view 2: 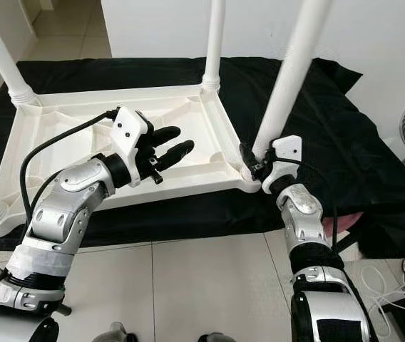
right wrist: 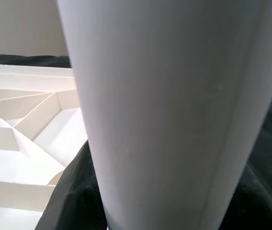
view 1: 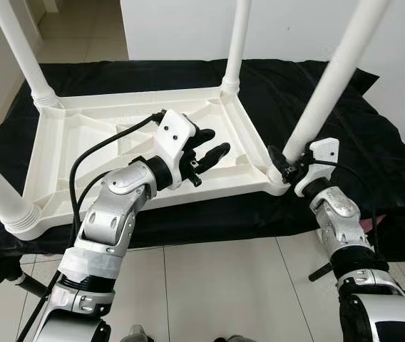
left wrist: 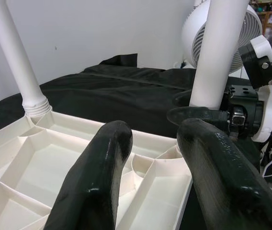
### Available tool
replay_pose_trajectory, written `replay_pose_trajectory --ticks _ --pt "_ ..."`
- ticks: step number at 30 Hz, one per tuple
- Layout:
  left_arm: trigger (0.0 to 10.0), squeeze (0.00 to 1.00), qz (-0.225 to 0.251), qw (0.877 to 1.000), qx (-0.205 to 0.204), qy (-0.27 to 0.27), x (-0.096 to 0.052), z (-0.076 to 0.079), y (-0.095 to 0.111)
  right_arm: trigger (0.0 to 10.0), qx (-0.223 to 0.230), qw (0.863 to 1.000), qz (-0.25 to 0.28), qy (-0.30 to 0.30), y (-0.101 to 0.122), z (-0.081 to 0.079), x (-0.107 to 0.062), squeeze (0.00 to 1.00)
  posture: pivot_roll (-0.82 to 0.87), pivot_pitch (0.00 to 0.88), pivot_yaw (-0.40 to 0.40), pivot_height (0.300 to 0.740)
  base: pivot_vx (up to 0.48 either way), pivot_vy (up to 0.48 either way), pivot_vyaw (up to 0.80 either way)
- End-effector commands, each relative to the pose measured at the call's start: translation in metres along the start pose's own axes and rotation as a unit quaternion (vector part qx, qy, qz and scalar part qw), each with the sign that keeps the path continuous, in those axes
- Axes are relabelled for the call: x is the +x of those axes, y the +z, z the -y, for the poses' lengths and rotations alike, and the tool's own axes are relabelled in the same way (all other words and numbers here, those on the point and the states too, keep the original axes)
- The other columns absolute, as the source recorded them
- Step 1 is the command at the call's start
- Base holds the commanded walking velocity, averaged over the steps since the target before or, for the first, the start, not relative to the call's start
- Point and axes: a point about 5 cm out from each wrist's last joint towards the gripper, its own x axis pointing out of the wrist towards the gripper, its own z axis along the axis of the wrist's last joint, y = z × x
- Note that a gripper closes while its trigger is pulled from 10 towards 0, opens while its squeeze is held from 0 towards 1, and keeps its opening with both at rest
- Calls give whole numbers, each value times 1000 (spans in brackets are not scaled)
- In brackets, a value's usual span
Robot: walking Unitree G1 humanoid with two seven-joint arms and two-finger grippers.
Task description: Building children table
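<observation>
Black fingers of the right gripper (view 1: 282, 162) clamped the base of the white leg (view 1: 331, 80) at centre right, while the left gripper (view 1: 209, 147) hovered spread over the upturned tabletop (view 1: 81, 142), mid-frame on black cloth (view 1: 345, 142), 4 legs up.

Three white plastic tube legs (view 1: 329, 82) run off the top edge, the near-left one off the left edge; the near-left table corner is cropped.

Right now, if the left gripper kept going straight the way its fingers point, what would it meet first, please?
Probably the white table leg at the near right corner, which the right gripper grips at its base; the left gripper hovers open above the upturned tabletop. Depth is uncertain.
</observation>
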Motion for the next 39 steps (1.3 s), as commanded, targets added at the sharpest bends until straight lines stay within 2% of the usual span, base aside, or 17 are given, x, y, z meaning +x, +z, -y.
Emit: replay_pose_trajectory --ticks 1,6,7,17,23,27,31,35,37,39 --pt "10000 0 1 1000 -1 15 1 1 1 10000 29 997 -75 2 -34 -8 -13 0 23 52 -3 740 0 0 0" --pt "10000 0 0 1000 -1 13 1 2 2 10000 33 995 -97 6 -38 -10 -10 0 27 57 -5 740 0 0 0" --pt "10000 0 1 1000 -1 14 1 2 2 10000 51 992 -112 -2 -40 -11 -7 0 27 59 -5 740 0 0 0" --pt "10000 0 2 1000 0 17 0 0 3 10000 80 989 -124 -29 -40 -14 1 0 31 70 -9 740 0 0 0" --pt "10000 0 2 1000 1 19 0 0 4 10000 76 988 -128 -48 -41 -11 1 0 33 76 -11 740 0 0 0" --pt "10000 0 2 1000 0 21 -1 -1 4 10000 95 983 -139 -73 -45 -8 -1 0 33 79 -12 740 0 0 0" --pt "10000 0 2 1000 1 22 -1 -1 5 10000 94 982 -141 -88 -47 -5 -3 0 33 80 -12 740 0 0 0" --pt "10000 0 3 1000 1 25 -2 -1 5 10000 108 981 -125 -101 -48 -5 -8 0 37 81 -18 740 0 0 0" --pt "10000 0 3 1000 1 28 -3 -2 5 10000 120 982 -81 -119 -47 -7 -14 0 34 82 -20 740 0 0 0" --pt "10000 0 3 1000 0 29 -3 -2 5 10000 136 980 -63 -129 -47 -9 -20 0 33 83 -20 740 0 0 0"
